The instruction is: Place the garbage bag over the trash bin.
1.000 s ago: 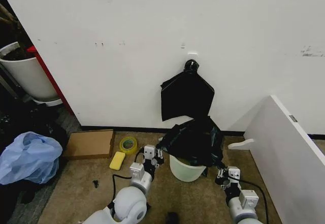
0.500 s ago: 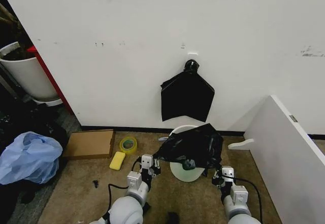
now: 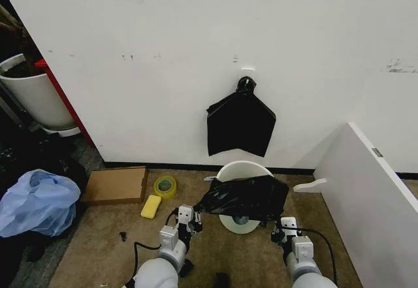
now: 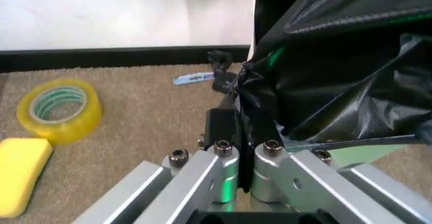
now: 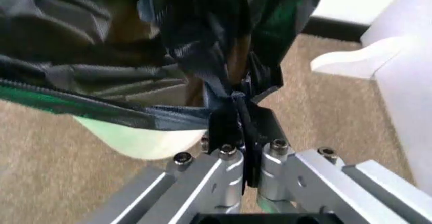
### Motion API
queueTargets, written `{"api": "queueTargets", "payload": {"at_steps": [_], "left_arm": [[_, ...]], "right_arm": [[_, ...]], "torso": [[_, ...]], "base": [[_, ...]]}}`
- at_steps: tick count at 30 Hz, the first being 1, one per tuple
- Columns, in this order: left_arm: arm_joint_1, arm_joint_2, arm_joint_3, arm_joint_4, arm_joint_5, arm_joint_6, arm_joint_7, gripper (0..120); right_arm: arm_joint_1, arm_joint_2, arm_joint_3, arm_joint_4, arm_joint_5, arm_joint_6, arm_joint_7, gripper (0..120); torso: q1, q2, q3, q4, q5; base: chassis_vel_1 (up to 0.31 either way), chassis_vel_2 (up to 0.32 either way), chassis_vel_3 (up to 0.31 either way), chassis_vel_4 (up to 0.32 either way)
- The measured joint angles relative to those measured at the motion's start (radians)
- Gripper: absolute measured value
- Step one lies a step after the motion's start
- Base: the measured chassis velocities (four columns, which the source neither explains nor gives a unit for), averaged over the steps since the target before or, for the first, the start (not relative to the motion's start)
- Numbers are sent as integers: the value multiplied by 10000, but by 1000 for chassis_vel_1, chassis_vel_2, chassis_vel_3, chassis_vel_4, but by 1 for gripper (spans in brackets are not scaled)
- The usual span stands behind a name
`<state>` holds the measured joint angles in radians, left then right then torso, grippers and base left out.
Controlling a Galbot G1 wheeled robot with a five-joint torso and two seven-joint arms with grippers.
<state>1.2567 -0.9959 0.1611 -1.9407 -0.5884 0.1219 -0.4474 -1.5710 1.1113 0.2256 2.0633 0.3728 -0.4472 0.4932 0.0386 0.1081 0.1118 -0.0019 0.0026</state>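
Both arms are white with rounded, glossy shells, ending in blocky silver-white wrists. A black cable loops along each forearm in the head view. The left gripper has 2 brushed-aluminium finger bars, angled like a V, and 4 dark hex-socket screws in a row across their knuckles, with black pads at the tips. The right gripper is built the same: silver bars, 4 screws, black pads.

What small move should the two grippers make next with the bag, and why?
Probably open and leave the garbage bag draped over the bin's near side. Both the left gripper and right gripper clamp its edges, though the trash bin rim on the wall side shows bare above the stretched plastic.
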Motion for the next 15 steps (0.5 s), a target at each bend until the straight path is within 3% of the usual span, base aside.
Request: {"api": "queueTargets", "payload": {"at_steps": [15], "left_arm": [[-1042,-586,244,1030,-28,726,-321,0]], "right_arm": [[1149,-25,-254,-909,854,-742,-1,0]], "torso": [[0,0,0,-2,0]], "base": [[0,0,0,0]]}}
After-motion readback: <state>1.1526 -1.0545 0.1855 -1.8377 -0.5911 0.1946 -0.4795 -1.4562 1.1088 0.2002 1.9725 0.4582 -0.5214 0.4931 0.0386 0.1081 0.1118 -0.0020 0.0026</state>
